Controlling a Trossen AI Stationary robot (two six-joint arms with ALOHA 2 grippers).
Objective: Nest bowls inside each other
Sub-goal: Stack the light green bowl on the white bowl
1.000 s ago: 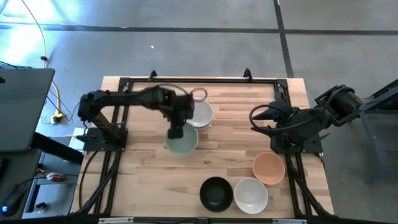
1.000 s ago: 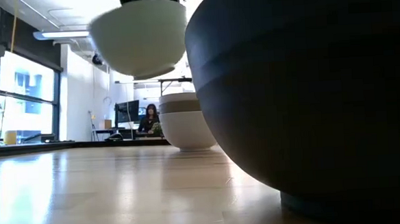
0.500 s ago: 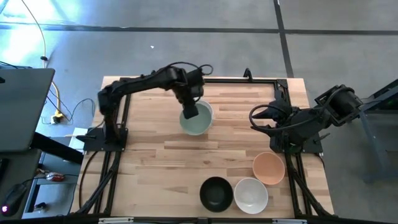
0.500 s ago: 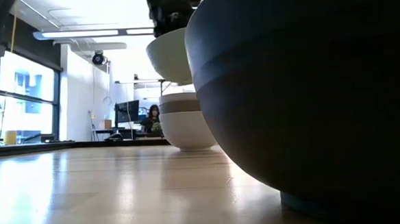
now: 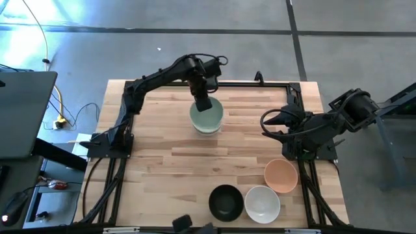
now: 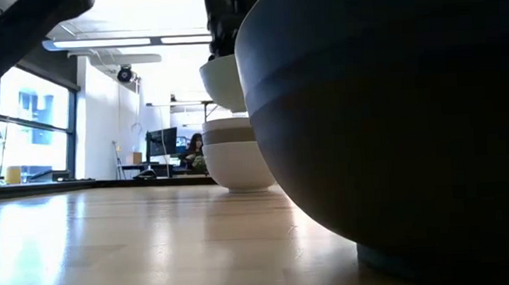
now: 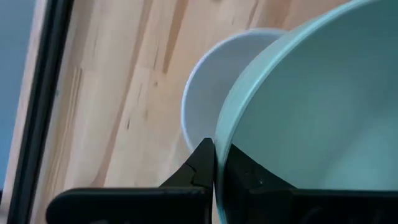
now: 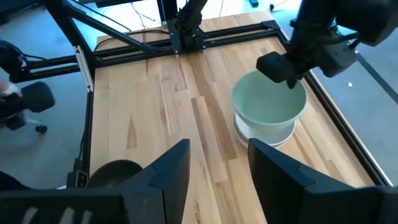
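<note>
Near counter edge: black bowl [image 5: 226, 202], white bowl [image 5: 262, 203], peach bowl [image 5: 281, 176]. Right pincer [image 8: 214, 163] released, waiting at the right side. Far side: left pincer [image 5: 203, 104] clenched on mint bowl [image 5: 207, 116] rim, held above the white stack [image 8: 264, 132].

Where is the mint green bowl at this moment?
In the high view, the mint green bowl hangs in the left gripper above the white bowl stack, table's far middle.
</note>
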